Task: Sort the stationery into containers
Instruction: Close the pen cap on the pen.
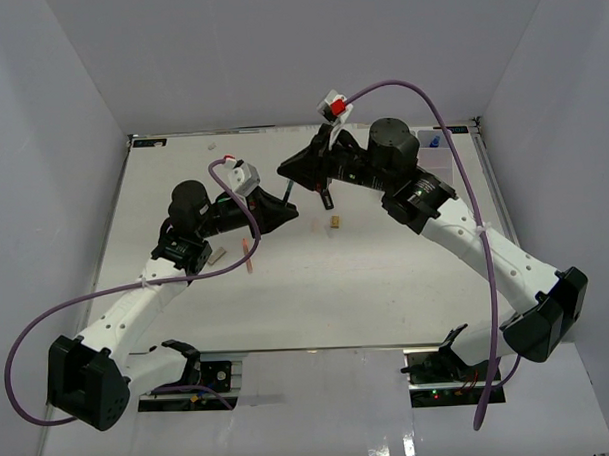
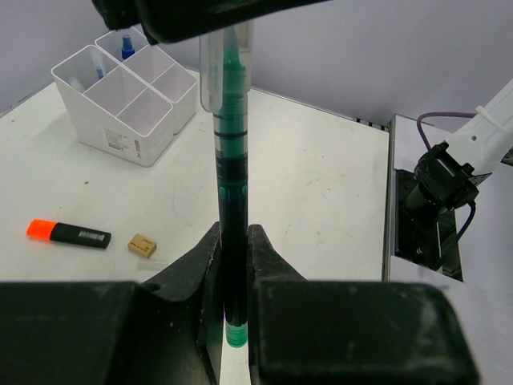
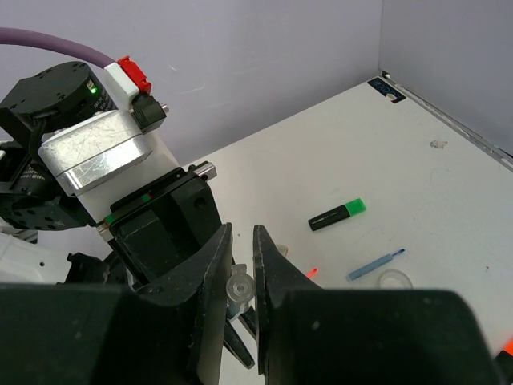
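A green pen with a clear cap (image 2: pixel 232 184) stands upright between my left gripper's (image 2: pixel 234 233) fingers, which are shut on its dark barrel. Its capped end (image 3: pixel 240 287) sits between my right gripper's (image 3: pixel 242 237) fingers, which close on it from both sides. In the top view the two grippers meet over the table's middle, left (image 1: pixel 289 209) and right (image 1: pixel 285 171). A white divided container (image 2: pixel 128 96) holds a blue-capped bottle (image 2: pixel 127 46). On the table lie an orange-capped marker (image 2: pixel 68 233), a tan block (image 2: pixel 142 245), a green-capped marker (image 3: pixel 337 214), a blue pen (image 3: pixel 375 264) and a tape ring (image 3: pixel 395 280).
A pink stick (image 1: pixel 249 252) and a small grey block (image 1: pixel 217 257) lie under the left arm. The container (image 1: pixel 437 145) stands at the back right corner, behind the right arm. Grey walls enclose the table on three sides.
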Action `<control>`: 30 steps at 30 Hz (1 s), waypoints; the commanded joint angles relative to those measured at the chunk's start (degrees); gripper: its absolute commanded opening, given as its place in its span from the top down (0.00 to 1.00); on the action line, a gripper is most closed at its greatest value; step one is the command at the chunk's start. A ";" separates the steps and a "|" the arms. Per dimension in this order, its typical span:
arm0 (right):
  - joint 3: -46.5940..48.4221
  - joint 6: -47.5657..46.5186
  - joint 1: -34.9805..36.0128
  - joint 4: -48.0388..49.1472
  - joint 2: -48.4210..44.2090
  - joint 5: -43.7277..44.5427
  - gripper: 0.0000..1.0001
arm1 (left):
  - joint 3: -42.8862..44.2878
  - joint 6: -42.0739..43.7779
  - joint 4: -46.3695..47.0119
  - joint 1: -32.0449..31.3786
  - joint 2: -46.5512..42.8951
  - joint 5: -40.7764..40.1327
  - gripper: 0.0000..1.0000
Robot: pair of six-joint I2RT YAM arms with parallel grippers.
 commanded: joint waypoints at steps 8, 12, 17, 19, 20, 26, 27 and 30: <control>-4.34 -2.82 1.08 -7.43 -0.07 1.08 0.92 | -0.17 -0.93 4.90 0.82 -4.38 0.11 1.00; -5.30 -2.91 1.43 -7.61 0.10 0.82 0.92 | -0.61 -2.07 6.57 1.44 -4.73 0.90 1.00; -5.83 -3.00 1.96 -7.35 1.07 0.03 0.92 | 0.00 -3.30 8.50 1.70 -5.08 1.08 1.00; -5.57 -2.91 2.22 -7.44 1.33 -0.33 0.92 | 0.70 -3.74 9.12 1.70 -4.99 1.34 1.00; -5.48 -2.91 2.31 -7.52 1.51 -0.41 0.92 | 0.88 -3.92 9.38 1.70 -4.99 1.43 1.00; -5.30 -3.00 2.57 -8.14 2.04 -0.68 0.92 | 3.34 -4.36 9.82 1.70 -4.03 1.43 1.00; -5.30 -2.91 2.66 -8.31 2.13 -0.68 0.92 | 3.69 -4.01 9.56 1.70 -3.94 1.43 1.00; -4.78 -3.18 2.83 -9.71 2.39 -0.68 0.92 | 5.19 -3.39 8.69 1.70 -3.76 1.17 1.00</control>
